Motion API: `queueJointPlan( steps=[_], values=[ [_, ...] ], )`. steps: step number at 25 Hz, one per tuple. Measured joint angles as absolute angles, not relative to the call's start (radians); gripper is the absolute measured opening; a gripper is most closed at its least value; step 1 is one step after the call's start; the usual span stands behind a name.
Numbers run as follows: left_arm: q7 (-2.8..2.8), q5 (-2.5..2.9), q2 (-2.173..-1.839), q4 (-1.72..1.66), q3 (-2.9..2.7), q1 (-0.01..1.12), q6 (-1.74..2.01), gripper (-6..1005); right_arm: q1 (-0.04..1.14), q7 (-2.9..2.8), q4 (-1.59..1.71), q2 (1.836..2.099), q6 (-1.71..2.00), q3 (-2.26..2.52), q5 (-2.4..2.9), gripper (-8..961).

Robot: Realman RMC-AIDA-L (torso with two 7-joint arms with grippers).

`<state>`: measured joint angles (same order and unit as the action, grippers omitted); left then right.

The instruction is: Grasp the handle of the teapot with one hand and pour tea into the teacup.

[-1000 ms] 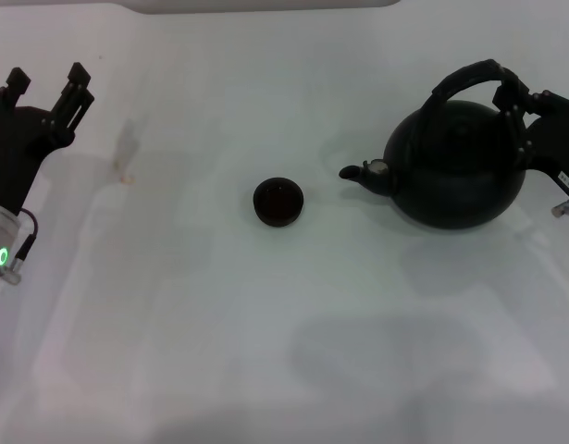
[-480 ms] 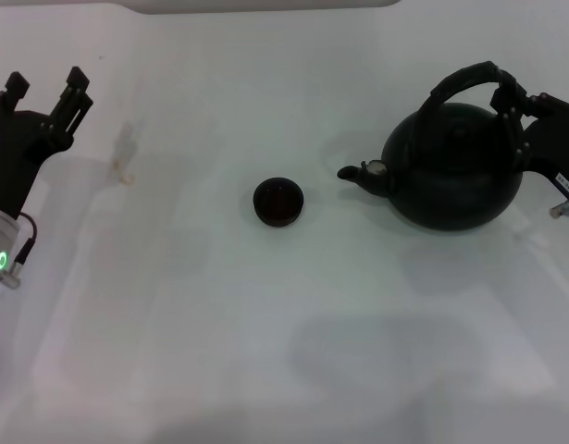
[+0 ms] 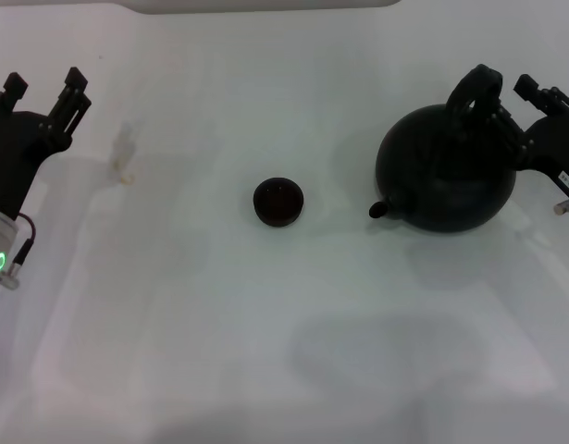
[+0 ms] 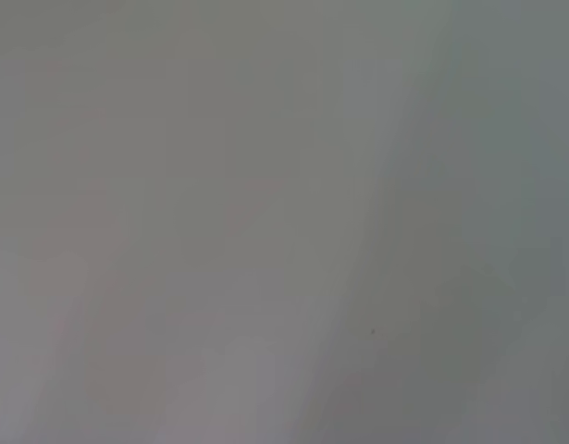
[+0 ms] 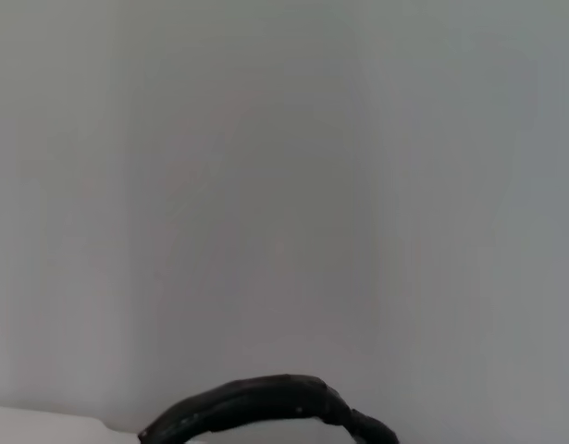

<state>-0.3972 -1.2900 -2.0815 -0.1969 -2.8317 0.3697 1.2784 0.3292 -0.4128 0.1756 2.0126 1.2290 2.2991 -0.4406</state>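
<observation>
The matte-black teapot (image 3: 446,171) stands at the right of the white table (image 3: 265,324), its spout (image 3: 379,210) pointing front-left, towards me. Its black arched handle (image 3: 478,88) is seen almost edge-on. My right gripper (image 3: 513,104) reaches in from the right edge and is opening at the handle's right side. A piece of the handle also shows in the right wrist view (image 5: 265,402). The tiny black teacup (image 3: 278,202) sits at mid-table, left of the spout, with a dark reddish inside. My left gripper (image 3: 43,85) is open and idle at the far left.
A small pale mark (image 3: 125,153) lies on the table near the left gripper. A grey edge (image 3: 265,5) runs along the table's back. The left wrist view shows only bare grey surface.
The teapot has turned: its spout swung from pointing left at the cup to pointing front-left, and the handle now looks narrow. The right gripper opened wider in place. The left arm stayed put.
</observation>
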Motion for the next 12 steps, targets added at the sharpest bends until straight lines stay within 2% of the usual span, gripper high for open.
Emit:
queueJointPlan(
  steps=[12],
  values=[
    [-0.395, -1.289, -2.082, -0.196, -2.832, 0.374, 1.279, 873, 0.226, -0.408, 0.172, 2.013, 1.342, 2.192, -0.444, 824]
  ],
)
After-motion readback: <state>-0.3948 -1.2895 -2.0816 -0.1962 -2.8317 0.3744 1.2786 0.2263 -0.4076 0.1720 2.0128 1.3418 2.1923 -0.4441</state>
